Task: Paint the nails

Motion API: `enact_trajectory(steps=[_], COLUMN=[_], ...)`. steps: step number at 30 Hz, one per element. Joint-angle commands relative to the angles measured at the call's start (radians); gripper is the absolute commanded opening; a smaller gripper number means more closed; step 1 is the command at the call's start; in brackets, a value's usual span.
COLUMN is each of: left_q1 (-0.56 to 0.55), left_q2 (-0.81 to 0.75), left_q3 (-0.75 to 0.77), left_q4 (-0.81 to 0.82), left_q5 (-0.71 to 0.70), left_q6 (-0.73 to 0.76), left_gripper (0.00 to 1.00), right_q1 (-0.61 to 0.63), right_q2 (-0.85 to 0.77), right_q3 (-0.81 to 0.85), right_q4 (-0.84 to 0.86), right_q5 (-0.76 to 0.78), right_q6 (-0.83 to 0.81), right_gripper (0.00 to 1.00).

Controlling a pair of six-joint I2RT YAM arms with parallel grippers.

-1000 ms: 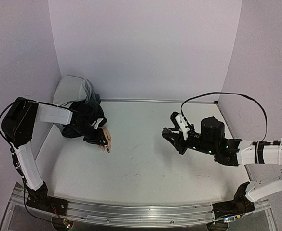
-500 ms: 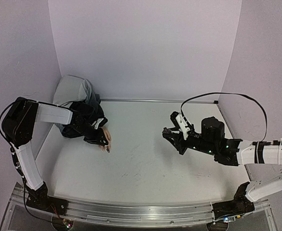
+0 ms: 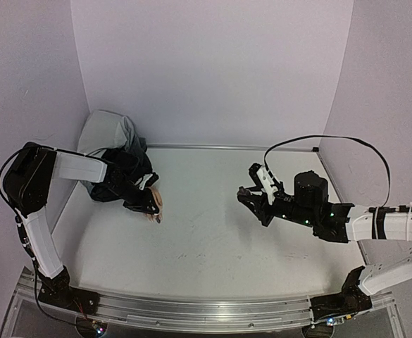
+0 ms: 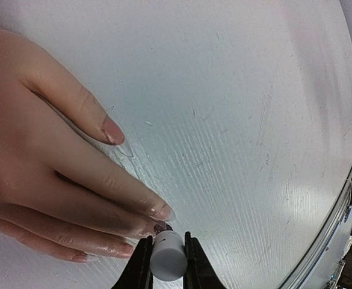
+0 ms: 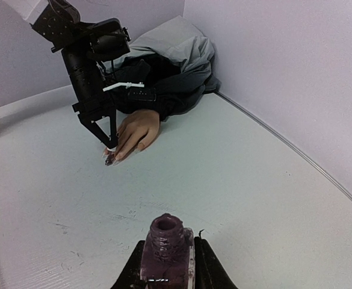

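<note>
Pale table (image 3: 213,211): L claw (image 4: 166,254) clamped on brush cap (image 4: 167,265) at nails (image 4: 112,132) of dummy hand (image 4: 37,156); R claw (image 5: 166,260), well apart, gripped bottle (image 5: 166,239). Light, steady strokes wanted, I'd judge.

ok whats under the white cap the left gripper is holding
Under the white cylindrical cap, pinched in the left gripper, a dark purple brush tip peeks out against a fingertip of the peach mannequin hand. The cap covers the rest of the brush.
</note>
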Motion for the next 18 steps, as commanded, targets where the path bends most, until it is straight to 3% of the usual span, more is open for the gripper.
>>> enact_trajectory(steps=[1, 18], left_q1=[-0.007, -0.011], left_q2=[-0.034, -0.036], left_q3=[0.012, 0.009], left_q4=[-0.011, -0.008], left_q5=[0.009, 0.032], left_q6=[0.015, 0.013], left_gripper=[0.0, 0.0], right_q1=[-0.007, -0.007], right_q2=[-0.022, -0.029], right_q3=[0.002, 0.0], right_q4=[0.074, 0.077], right_q5=[-0.012, -0.018], right_q6=[0.005, 0.007], right_gripper=[0.0, 0.0])
